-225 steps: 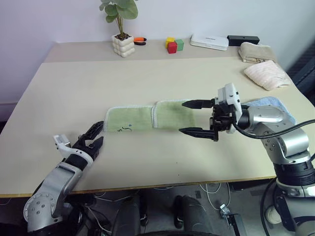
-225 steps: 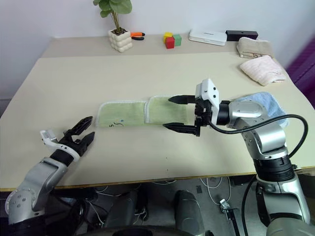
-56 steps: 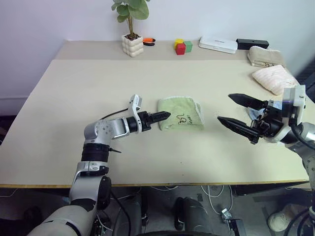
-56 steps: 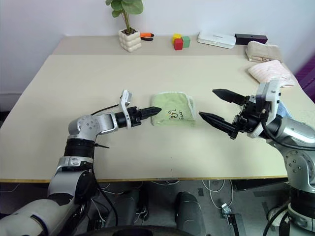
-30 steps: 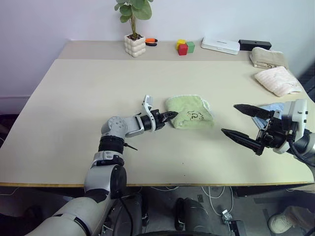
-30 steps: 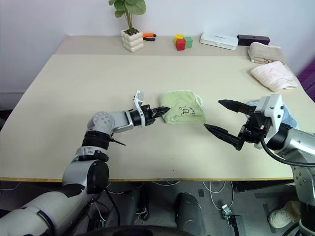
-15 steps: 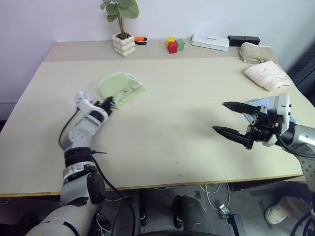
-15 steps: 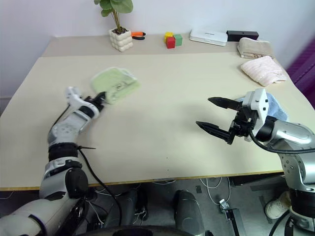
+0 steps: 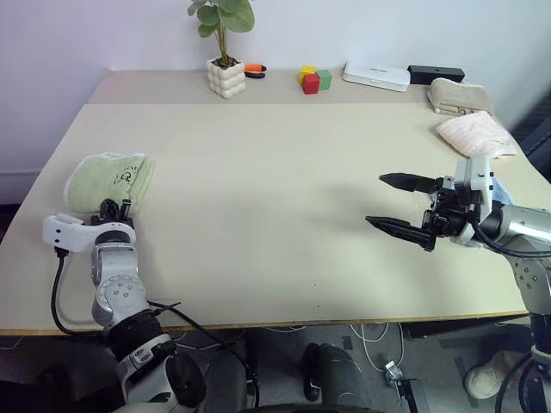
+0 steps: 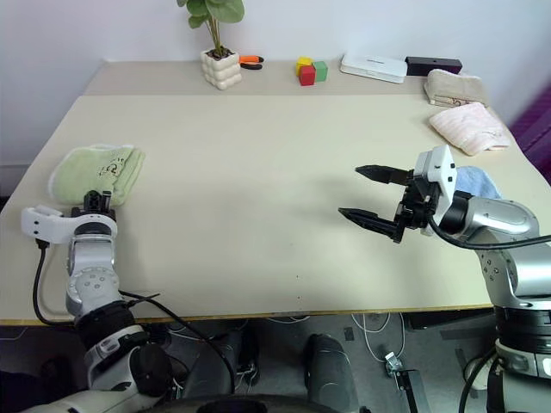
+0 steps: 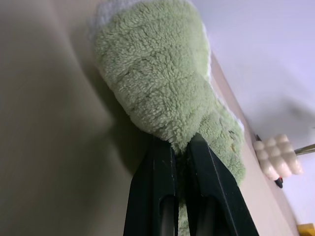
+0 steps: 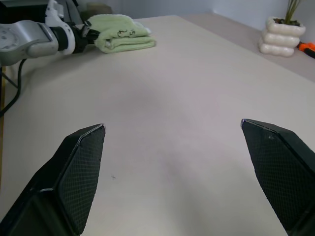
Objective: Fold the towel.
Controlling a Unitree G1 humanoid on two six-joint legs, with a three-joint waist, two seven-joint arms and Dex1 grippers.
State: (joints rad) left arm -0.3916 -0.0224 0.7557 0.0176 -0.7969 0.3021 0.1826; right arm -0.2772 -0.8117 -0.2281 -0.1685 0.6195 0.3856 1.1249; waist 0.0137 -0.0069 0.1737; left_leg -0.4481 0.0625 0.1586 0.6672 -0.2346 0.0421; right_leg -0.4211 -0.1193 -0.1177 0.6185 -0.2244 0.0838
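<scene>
Towel [image 9: 108, 178], folded, is sitting near the counter [image 9: 284, 198] edge, our left gripper [image 11: 178, 147] fingers pinching its fold. Our right gripper [image 10: 372, 200] is hanging spread, grasping nothing. Dragging further could be tipping it off.

Green towel [image 9: 109, 178], folded bundle, on table's near-left edge.

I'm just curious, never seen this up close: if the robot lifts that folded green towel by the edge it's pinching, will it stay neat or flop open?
Probably flop: the green towel is soft terry, bulging around the left gripper shut on its edge. Its layers look loose, so they would likely sag apart. It seems light and unlikely to slip from the grip.
</scene>
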